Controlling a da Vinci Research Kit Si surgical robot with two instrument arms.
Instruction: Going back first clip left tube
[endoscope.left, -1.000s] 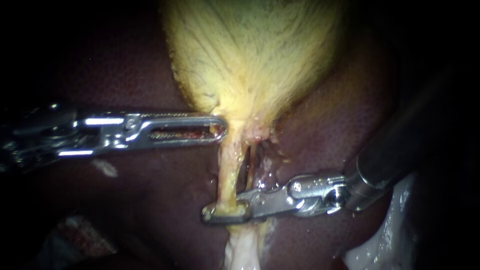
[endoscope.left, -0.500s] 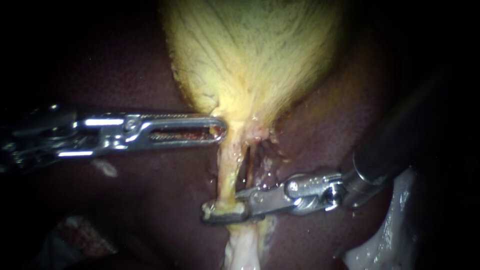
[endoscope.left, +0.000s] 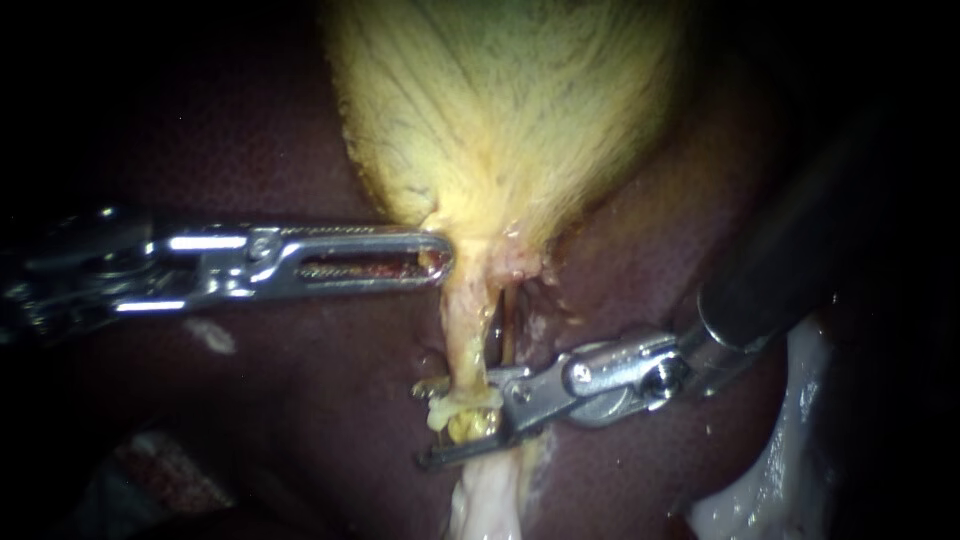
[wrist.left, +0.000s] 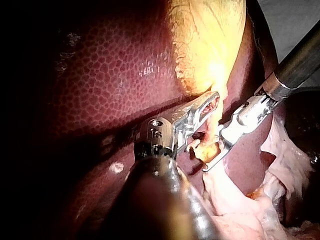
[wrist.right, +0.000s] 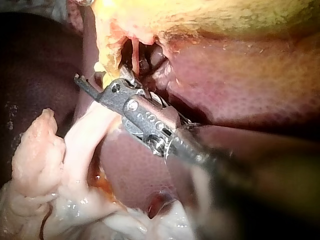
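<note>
The yellow gallbladder (endoscope.left: 510, 110) hangs over the dark liver (endoscope.left: 300, 380). My left instrument (endoscope.left: 440, 262) comes in level from the left, its jaws shut on the gallbladder's neck, also seen in the left wrist view (wrist.left: 212, 102). Below the neck run the pale left tube (endoscope.left: 463, 335) and a thinner reddish tube (endoscope.left: 503, 335). My right instrument (endoscope.left: 458, 420) stands open around the left tube's lower end, where a small pale lump (endoscope.left: 465, 418) sits between its jaws; I cannot tell whether it is a clip.
Pale white fatty tissue (endoscope.left: 485, 500) continues below the tube, and more of it lies at the lower right (endoscope.left: 780, 470). The right instrument's dark shaft (endoscope.left: 800, 260) crosses the right side. In the right wrist view the pale tissue (wrist.right: 80, 165) lies beside the right instrument's jaws.
My right instrument's jaws, shut on the left tube before, have opened and its shaft has drawn slightly up and left. A small pale lump now shows at the tube, perhaps a clip or perhaps not. The left instrument has not moved.
</note>
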